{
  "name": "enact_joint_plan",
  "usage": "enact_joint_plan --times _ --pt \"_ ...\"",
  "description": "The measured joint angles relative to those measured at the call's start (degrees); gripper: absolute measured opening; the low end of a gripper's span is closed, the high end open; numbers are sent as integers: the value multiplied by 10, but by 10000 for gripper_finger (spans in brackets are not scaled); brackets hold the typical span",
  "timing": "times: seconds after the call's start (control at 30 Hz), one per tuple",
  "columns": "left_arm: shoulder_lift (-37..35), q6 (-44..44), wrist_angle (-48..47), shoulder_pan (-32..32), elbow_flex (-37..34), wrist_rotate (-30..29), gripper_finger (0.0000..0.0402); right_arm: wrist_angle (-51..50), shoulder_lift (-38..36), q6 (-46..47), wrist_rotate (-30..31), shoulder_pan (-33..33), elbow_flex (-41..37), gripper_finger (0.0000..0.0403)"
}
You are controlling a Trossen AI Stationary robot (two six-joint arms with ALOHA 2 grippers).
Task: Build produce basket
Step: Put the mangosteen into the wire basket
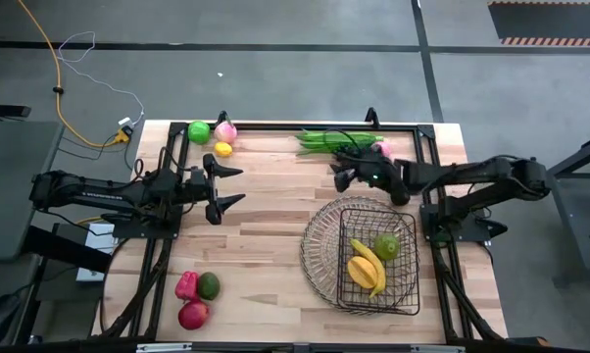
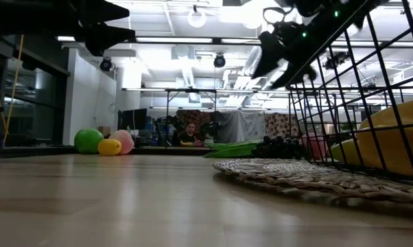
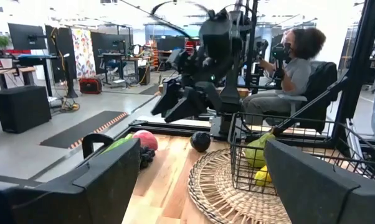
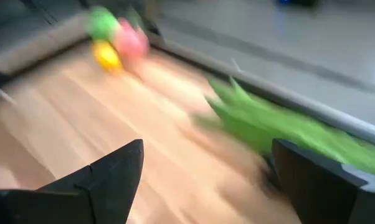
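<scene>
Both arms are up over the wooden tabletop (image 1: 266, 196), and neither is carrying anything. The left claw (image 1: 226, 183) sits over the left-middle of the boards with its two fingers spread wide, nothing between them, pointing across toward the other arm. The right claw (image 1: 342, 168) hangs near the far edge, just beside the long green beans (image 1: 334, 139), and its fingers stand wide apart too, empty; in the right wrist view the beans (image 4: 281, 127) run just ahead of them.

The basket (image 1: 366, 253) rests on the right half of the tabletop, toward the near edge, a deep mesh box on a round woven mat that shows out to its left. Inside that box lie yellow bananas (image 1: 366, 267) and a green fruit (image 1: 386, 245), touching each other.

The rest of the produce is out on the boards. At the far left edge there's a green apple (image 1: 198, 130), a pink peach (image 1: 225, 130) and a lemon (image 1: 222, 149), bunched close together. Down at the near left corner sit a red pepper (image 1: 186, 284), an avocado (image 1: 209, 285) and a red apple (image 1: 193, 315), again packed tight.

A seated person (image 3: 287, 74) shows beyond the table in the left wrist view.
</scene>
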Motion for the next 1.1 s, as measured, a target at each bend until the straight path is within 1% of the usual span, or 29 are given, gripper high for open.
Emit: enact_joint_plan --times 0.1,0.2,0.3,0.37,0.47,0.63,0.77,0.9,1.1 --pt "0 0 0 0 0 0 328 -219 0 83 11 0 84 342" --pt "0 0 -2 0 0 0 328 -427 0 193 6 0 146 342" --pt "0 -2 -7 0 0 0 328 -579 0 310 -1 1 169 342" --pt "0 -8 -7 0 0 0 328 -641 0 378 -4 4 162 342" --pt "0 -15 -8 0 0 1 328 -649 0 438 -22 4 118 342" --pt "0 -16 -8 0 0 1 328 -565 0 458 -69 -1 15 342" --pt "0 -15 -8 0 0 1 328 -521 0 480 -99 -10 -50 342" --pt "0 -15 -8 0 0 1 328 -488 0 507 -100 -10 -89 342" --pt "0 -16 -8 0 0 1 328 -420 0 521 -101 -10 -125 342"
